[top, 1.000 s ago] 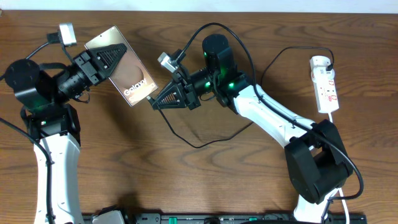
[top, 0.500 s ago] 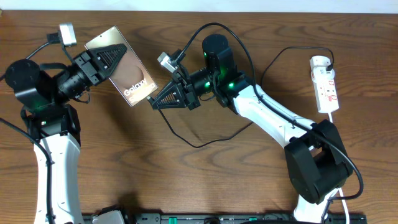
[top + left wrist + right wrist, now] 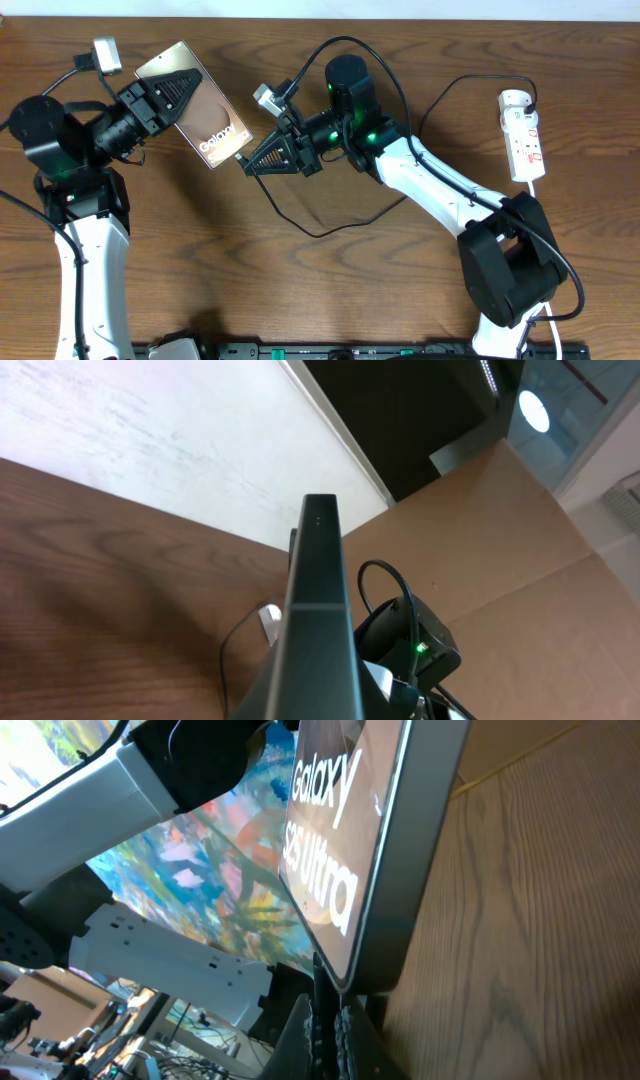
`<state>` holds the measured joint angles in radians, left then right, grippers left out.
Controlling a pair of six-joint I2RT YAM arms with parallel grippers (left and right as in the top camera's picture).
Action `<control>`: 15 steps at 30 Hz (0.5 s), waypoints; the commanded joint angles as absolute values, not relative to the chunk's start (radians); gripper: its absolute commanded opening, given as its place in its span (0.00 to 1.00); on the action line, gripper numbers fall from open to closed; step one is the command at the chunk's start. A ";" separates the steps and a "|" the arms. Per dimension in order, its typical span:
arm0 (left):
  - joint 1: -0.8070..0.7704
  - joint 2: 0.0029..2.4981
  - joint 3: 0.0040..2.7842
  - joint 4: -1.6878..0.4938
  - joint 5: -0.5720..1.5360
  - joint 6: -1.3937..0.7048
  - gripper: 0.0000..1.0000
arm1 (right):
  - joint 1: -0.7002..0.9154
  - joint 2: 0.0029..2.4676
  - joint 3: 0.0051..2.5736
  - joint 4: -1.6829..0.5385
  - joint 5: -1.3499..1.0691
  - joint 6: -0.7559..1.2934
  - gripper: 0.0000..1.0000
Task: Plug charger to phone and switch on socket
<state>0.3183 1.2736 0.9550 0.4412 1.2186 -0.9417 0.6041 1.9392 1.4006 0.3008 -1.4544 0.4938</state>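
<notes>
The phone (image 3: pixel 218 132), bronze-gold screen with "Galaxy" lettering, is held off the table by my left gripper (image 3: pixel 186 93), which is shut on its upper half. In the left wrist view its dark edge (image 3: pixel 320 600) fills the middle. My right gripper (image 3: pixel 248 165) is shut on the charger's connector tip (image 3: pixel 322 992), which sits at the phone's bottom edge (image 3: pixel 370 850). Whether the tip is seated in the port is hidden. The black charger cable (image 3: pixel 318 234) loops across the table to a plug (image 3: pixel 530 99) at the white socket (image 3: pixel 523 138) at the far right.
The socket's white cord (image 3: pixel 538 185) trails down past the right arm's base (image 3: pixel 505 270). The left arm's base (image 3: pixel 85 200) stands at the left. The charger cable (image 3: pixel 440 100) arcs over the table between the right arm and the socket.
</notes>
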 commanded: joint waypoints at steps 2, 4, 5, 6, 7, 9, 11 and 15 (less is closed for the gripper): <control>0.314 1.270 0.949 0.450 1.203 -0.917 0.07 | 0.597 1.915 1.413 0.304 -1.462 0.504 0.01; 0.315 1.270 0.946 0.450 1.203 -0.917 0.07 | 0.597 1.915 1.413 0.304 -1.461 0.504 0.01; 0.315 1.270 0.943 0.450 1.203 -0.917 0.07 | 0.597 1.915 1.413 0.304 -1.462 0.504 0.01; 0.315 1.270 0.939 0.451 1.203 -0.917 0.07 | 0.597 1.915 1.413 0.304 -1.461 0.504 0.01; 0.315 1.270 0.936 0.450 1.203 -0.916 0.07 | 0.597 1.915 1.413 0.304 -1.461 0.504 0.01; 0.315 1.270 0.928 0.451 1.203 -0.916 0.07 | 0.597 1.915 1.413 0.304 -1.461 0.504 0.01; 0.315 1.270 0.923 0.451 1.203 -0.916 0.07 | 0.597 1.915 1.413 0.304 -1.461 0.504 0.01; 0.315 1.270 0.920 0.451 1.203 -0.917 0.07 | 0.597 1.915 1.413 0.304 -1.461 0.504 0.01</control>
